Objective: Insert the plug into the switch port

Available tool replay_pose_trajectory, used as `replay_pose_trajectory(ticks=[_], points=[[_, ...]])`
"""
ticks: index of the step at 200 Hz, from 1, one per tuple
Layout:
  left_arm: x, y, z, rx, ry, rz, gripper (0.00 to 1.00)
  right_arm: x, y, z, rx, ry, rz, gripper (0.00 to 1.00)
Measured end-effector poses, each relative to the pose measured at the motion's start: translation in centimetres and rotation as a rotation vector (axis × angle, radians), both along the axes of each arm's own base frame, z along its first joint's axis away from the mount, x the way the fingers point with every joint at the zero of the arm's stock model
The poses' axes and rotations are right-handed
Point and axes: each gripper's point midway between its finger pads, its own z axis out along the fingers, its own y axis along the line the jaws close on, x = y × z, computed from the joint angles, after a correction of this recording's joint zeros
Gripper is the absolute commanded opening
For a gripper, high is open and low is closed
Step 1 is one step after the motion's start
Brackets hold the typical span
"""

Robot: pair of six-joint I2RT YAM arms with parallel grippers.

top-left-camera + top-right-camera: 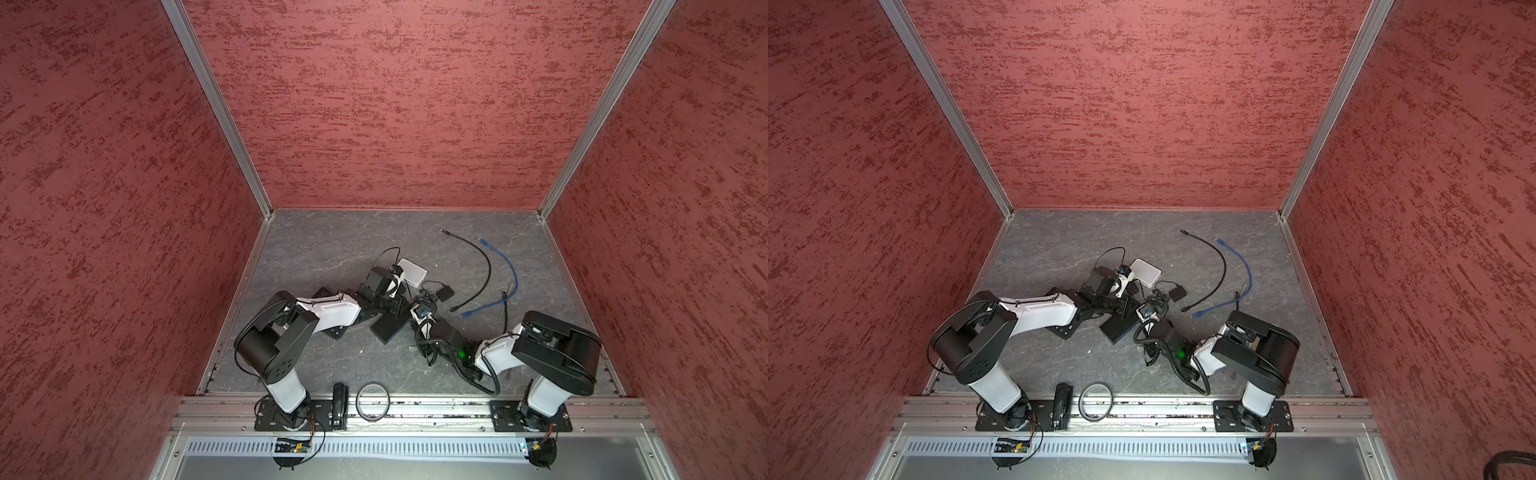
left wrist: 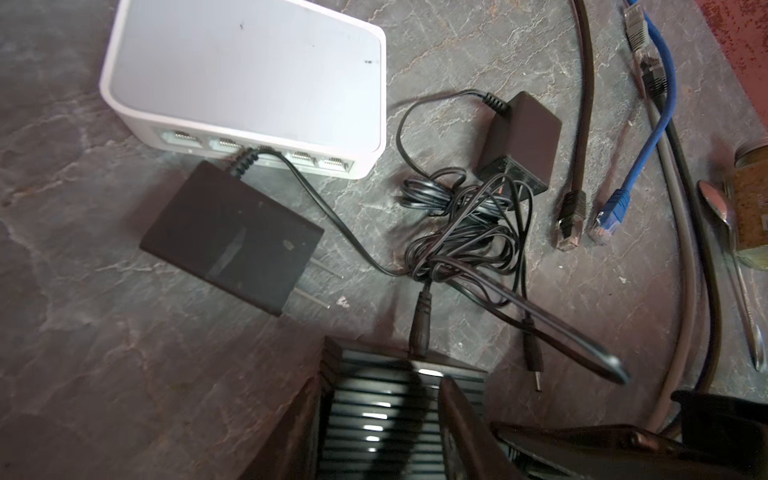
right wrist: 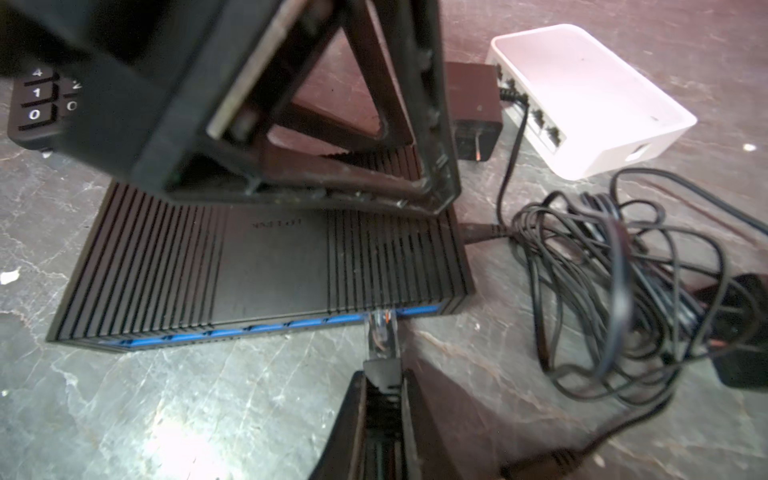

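The black ribbed switch [image 3: 270, 257] lies flat, with a blue port strip [image 3: 249, 330] along its front; both top views show it [image 1: 388, 328] [image 1: 1119, 328]. My right gripper [image 3: 382, 382] is shut on the plug [image 3: 380, 332], a clear connector with a black boot. The plug's tip is at a port near one end of the blue strip; how deep it sits is unclear. My left gripper [image 2: 378, 432] has its jaws apart. Its fingers [image 2: 461, 428] lie on the switch's ribbed top [image 2: 374, 399], near the end where a power lead enters.
Behind the switch are a white network box [image 2: 249, 75] [image 1: 411, 272], a black adapter [image 2: 232, 237] and a cable tangle [image 2: 469, 232]. Loose black [image 1: 478, 270] and blue [image 1: 509, 270] cables lie to the right. A keypad [image 3: 37, 104], jar [image 2: 752, 208] and spoon [image 2: 719, 208] are nearby.
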Motion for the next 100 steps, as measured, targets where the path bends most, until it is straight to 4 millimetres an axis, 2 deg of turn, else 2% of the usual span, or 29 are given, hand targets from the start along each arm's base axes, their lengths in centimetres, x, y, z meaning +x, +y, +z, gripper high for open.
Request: replay_pose_trajectory(ticks=[100], points=[[0.03, -0.04, -0.71, -0.046, -0.029, 0.020, 0.45, 0.23, 0.35, -0.20, -0.020, -0.037, 0.032, 0.09]])
